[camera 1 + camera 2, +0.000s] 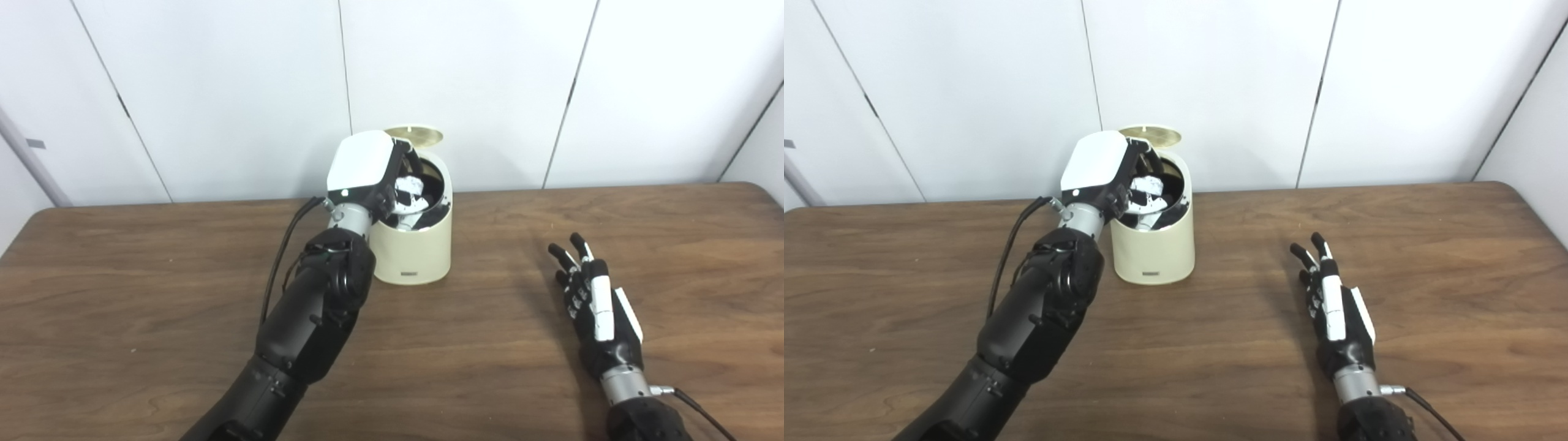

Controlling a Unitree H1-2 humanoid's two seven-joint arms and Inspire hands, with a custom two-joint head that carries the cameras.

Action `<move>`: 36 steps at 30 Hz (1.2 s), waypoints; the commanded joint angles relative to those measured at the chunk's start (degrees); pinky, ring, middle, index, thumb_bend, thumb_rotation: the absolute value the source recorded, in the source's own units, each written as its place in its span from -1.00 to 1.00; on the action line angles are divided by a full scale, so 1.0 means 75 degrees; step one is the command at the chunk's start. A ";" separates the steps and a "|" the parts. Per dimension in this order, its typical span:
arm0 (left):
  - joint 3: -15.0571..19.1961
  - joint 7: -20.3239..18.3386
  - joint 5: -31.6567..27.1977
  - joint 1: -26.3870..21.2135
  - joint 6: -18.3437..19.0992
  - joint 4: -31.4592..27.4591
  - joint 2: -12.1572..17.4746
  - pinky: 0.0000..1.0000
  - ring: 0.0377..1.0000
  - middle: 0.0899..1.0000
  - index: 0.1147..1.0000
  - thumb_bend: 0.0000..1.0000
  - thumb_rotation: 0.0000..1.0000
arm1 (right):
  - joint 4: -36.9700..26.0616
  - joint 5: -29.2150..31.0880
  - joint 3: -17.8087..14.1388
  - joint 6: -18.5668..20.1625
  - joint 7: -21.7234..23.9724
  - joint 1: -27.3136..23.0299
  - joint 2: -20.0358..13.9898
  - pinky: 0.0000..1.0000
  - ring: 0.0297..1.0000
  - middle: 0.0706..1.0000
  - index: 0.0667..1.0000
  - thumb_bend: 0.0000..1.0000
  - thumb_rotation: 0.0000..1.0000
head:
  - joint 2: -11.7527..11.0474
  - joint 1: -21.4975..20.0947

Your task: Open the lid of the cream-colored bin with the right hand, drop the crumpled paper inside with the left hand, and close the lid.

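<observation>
One step was done: lid (414,136) stood open. Left hand (366,174) reached into the cream bin (415,245), fingers hidden, grip unclear; white paper (409,187) beneath them. Right hand (597,303) waited open. Closing remained.

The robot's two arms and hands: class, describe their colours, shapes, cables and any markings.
Both arms are glossy black with silver wrist cuffs. The left hand has a smooth white back plate; the right hand has black fingers with white strips. A thin black cable leaves each wrist. No markings are legible.
</observation>
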 commanded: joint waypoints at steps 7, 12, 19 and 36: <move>-0.0051 -0.0248 -0.0023 -0.0239 0.0137 -0.0263 0.0019 0.05 0.28 0.44 0.39 0.89 -1.00 | -0.0033 -0.0057 -0.0025 0.0029 -0.0027 0.0231 -0.0026 1.00 1.00 0.78 0.95 0.34 1.00 | 0.0020 0.0006; -0.0056 -0.0272 -0.0037 -0.0224 0.0128 -0.0286 0.0037 0.06 0.25 0.39 0.31 0.87 -1.00 | -0.0018 -0.0054 -0.0034 0.0015 -0.0022 0.0231 -0.0017 1.00 1.00 0.79 0.97 0.33 1.00 | 0.0034 0.0009; -0.0006 -0.0253 -0.0144 -0.0202 0.0039 -0.0275 0.0046 0.06 0.24 0.36 0.22 0.78 -1.00 | -0.0041 0.0024 -0.0054 0.0054 -0.0019 0.0241 0.0011 1.00 1.00 0.78 0.96 0.31 1.00 | 0.0034 0.0009; -0.0016 -0.0185 -0.0173 -0.0171 0.0056 -0.0296 0.0052 0.03 0.20 0.34 -0.14 0.04 -0.90 | 0.0028 0.0023 -0.0073 0.0075 -0.0019 0.0236 -0.0030 1.00 1.00 0.78 0.93 0.33 1.00 | 0.0044 0.0034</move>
